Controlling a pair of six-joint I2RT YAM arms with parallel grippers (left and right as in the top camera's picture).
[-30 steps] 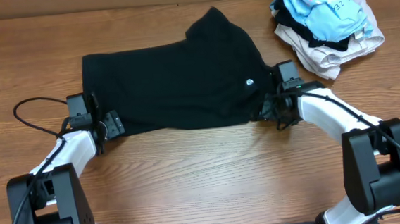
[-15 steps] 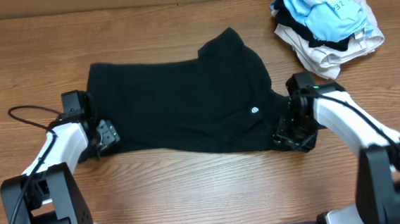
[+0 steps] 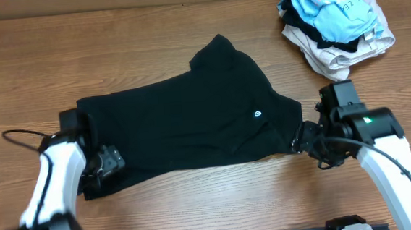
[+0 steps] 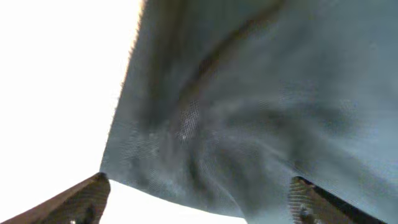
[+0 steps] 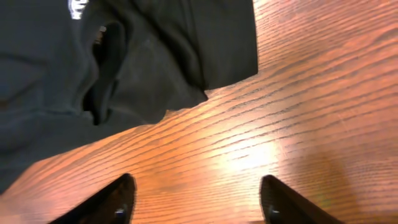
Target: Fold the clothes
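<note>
The clothes, one black shirt (image 3: pixel 184 116) with a small round white label (image 3: pixel 258 113), lie spread flat across the middle of the wooden table (image 3: pixel 219 201). My left gripper (image 3: pixel 106 164) sits at the shirt's near left corner, jaws wide open. In the left wrist view dark fabric (image 4: pixel 249 106) fills the frame, and its edge runs between the spread fingers (image 4: pixel 87 199) of that gripper (image 4: pixel 199 183) unpinched. My right gripper (image 3: pixel 307 138) stands open just off the shirt's near right corner. In the right wrist view that gripper (image 5: pixel 198 183) is over bare wood, and the shirt (image 5: pixel 124 62) lies ahead.
A pile of other garments sits at the back right: a light blue one (image 3: pixel 329 8) on top of white and beige ones (image 3: pixel 336 59). A black cable (image 3: pixel 18 135) loops out from the left arm.
The shirt was dragged toward the near edge and laid out flatter. Both grippers opened wider. The right gripper came off the shirt's corner and rose.
</note>
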